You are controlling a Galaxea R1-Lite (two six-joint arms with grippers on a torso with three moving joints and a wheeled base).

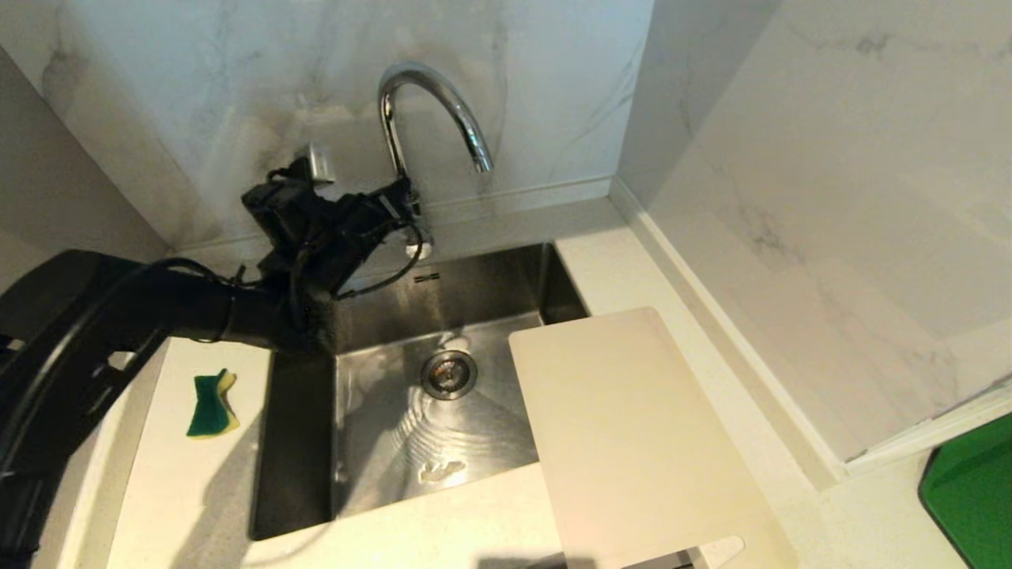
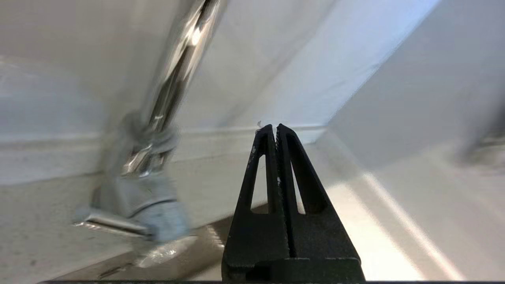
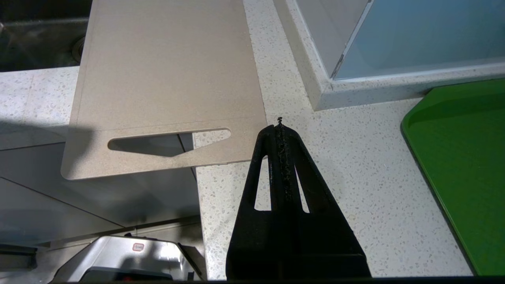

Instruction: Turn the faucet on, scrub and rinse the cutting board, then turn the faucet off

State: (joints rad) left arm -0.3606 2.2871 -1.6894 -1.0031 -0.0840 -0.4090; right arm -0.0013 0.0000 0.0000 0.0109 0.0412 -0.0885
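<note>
The faucet (image 1: 431, 118) rises at the back rim of the sink (image 1: 379, 442), no water at its spout. My left gripper (image 1: 407, 207), fingers pressed together on nothing, sits right beside the base and lever (image 2: 108, 223). The cutting board (image 1: 632, 435) lies on the counter (image 1: 198, 490) right of the sink, its far corner over the basin. My right gripper (image 3: 280, 126), also closed and empty, hovers near the board's slot. A sponge (image 1: 212, 405) lies left; a green tray (image 1: 976, 490) far right.
</note>
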